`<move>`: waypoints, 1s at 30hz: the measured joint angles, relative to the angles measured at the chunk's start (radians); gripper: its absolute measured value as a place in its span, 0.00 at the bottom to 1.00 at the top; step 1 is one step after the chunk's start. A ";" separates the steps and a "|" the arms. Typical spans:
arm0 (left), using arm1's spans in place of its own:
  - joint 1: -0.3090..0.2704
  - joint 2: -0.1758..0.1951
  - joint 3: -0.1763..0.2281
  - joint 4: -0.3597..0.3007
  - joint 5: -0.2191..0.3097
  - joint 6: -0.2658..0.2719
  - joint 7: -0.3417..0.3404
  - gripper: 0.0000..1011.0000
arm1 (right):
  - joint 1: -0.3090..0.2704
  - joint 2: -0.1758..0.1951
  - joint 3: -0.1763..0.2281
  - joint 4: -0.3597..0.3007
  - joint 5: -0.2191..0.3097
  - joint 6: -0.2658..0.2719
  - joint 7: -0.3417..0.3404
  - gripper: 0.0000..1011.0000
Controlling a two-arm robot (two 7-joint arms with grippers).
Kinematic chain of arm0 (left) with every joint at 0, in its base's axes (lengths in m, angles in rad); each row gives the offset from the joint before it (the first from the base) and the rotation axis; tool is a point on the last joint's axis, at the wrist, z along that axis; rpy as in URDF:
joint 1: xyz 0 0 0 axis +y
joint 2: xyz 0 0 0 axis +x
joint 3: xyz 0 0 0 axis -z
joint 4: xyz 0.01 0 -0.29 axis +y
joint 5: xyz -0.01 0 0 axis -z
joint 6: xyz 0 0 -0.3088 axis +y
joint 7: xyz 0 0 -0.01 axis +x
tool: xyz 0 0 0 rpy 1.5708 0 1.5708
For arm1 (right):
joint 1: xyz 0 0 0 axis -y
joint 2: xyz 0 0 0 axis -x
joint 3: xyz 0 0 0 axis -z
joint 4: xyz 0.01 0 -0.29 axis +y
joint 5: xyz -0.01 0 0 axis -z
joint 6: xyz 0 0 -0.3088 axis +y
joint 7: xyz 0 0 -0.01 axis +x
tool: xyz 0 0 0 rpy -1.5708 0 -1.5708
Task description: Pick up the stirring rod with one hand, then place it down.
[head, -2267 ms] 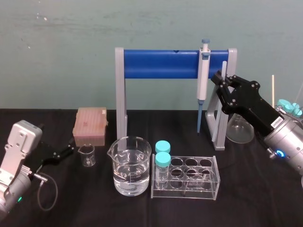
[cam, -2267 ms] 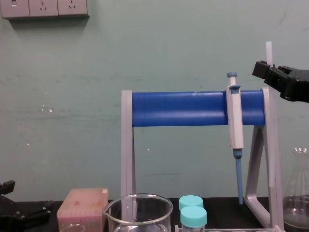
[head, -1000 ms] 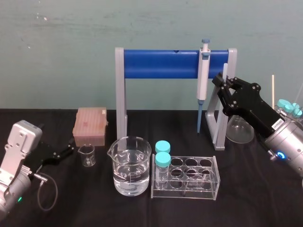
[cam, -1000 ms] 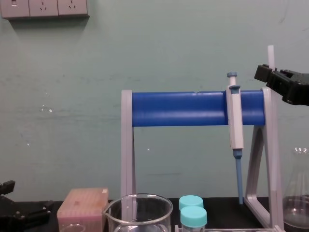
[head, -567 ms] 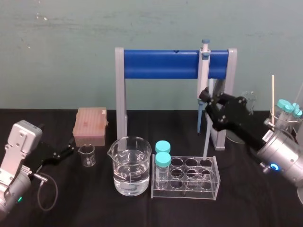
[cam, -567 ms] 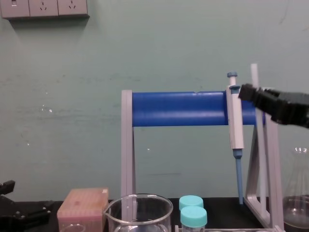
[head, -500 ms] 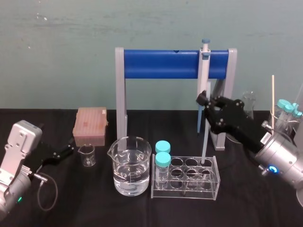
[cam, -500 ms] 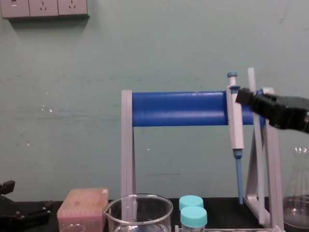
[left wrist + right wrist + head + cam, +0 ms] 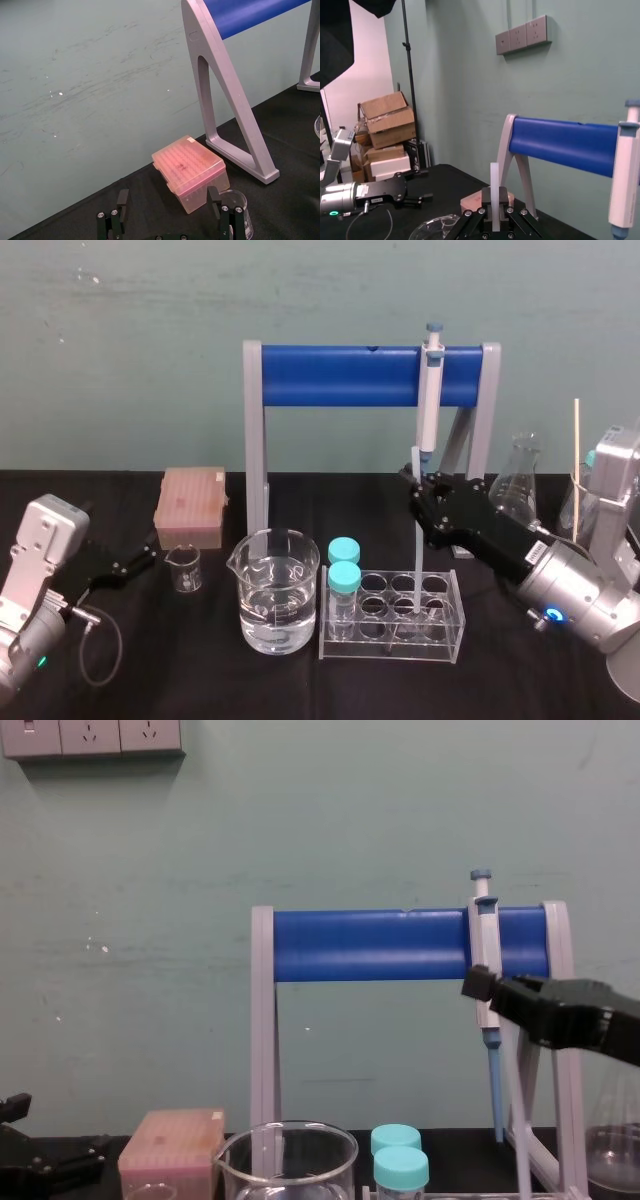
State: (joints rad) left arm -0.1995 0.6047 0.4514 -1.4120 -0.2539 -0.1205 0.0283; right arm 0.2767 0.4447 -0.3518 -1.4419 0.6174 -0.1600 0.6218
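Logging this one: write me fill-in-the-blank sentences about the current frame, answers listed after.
1. The right gripper is ____ on the thin translucent-white stirring rod.
2. The rod stands nearly ____ at the clear plastic test-tube rack.
3. The grey-white, blue-tipped pipette hangs from the ____ stand bar.
4. The left gripper, parked beside the small glass beaker, is ____.
Missing: shut; upright; blue; open.

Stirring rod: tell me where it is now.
The stirring rod stands nearly upright right of centre in the head view, clamped by the right gripper below the hanging pipette, its lower end at the tube rack.
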 joint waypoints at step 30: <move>0.000 0.000 0.000 0.000 0.000 0.000 0.000 0.99 | 0.080 -0.086 -0.044 0.194 -0.052 -0.041 0.005 0.07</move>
State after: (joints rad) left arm -0.1995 0.6047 0.4513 -1.4120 -0.2539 -0.1205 0.0283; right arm 0.3568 0.3590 -0.3961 -1.2483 0.5653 -0.2011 0.6269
